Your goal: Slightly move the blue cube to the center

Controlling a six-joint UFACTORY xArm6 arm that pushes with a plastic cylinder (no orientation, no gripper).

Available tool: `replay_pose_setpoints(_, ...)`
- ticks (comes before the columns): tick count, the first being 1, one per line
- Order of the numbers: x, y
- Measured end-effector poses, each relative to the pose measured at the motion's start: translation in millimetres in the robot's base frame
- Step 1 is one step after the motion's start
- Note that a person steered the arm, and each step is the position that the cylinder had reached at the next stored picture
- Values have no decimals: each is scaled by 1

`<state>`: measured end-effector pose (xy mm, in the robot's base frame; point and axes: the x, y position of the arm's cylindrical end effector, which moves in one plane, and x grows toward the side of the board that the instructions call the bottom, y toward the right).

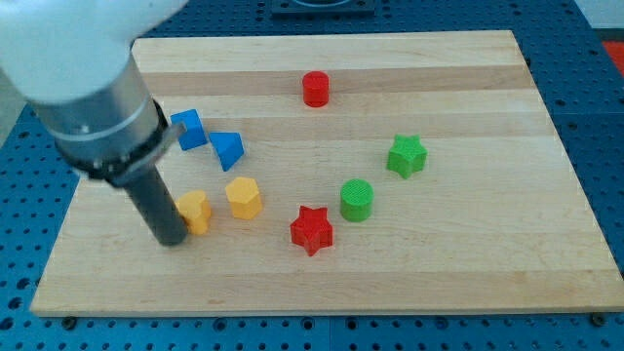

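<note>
The blue cube (188, 129) sits on the wooden board (468, 253) at the view's left, partly behind the arm. A blue triangular block (228, 149) lies just to its right. My tip (173, 238) rests on the board below the blue cube, touching or nearly touching the left side of a yellow block (195, 211). The rod rises from the tip up and left to the large grey arm body (88, 88), which hides the board's upper left corner.
A yellow hexagon block (243, 197) lies right of the first yellow block. A red star (312, 230), a green cylinder (357, 200) and a green star (407, 156) lie toward the middle and right. A red cylinder (315, 89) stands near the top.
</note>
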<state>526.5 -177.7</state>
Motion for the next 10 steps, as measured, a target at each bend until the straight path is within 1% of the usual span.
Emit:
replay_pose_setpoints(1,-44,-19)
replay_pose_setpoints(3,-77,-27)
replay_pose_setpoints(4,-114,-22)
replay_pose_setpoints(6,-131,-18)
replay_pose_setpoints(7,-148,-4)
replay_pose_setpoints(8,-156,13)
replay_pose_setpoints(10,-156,25)
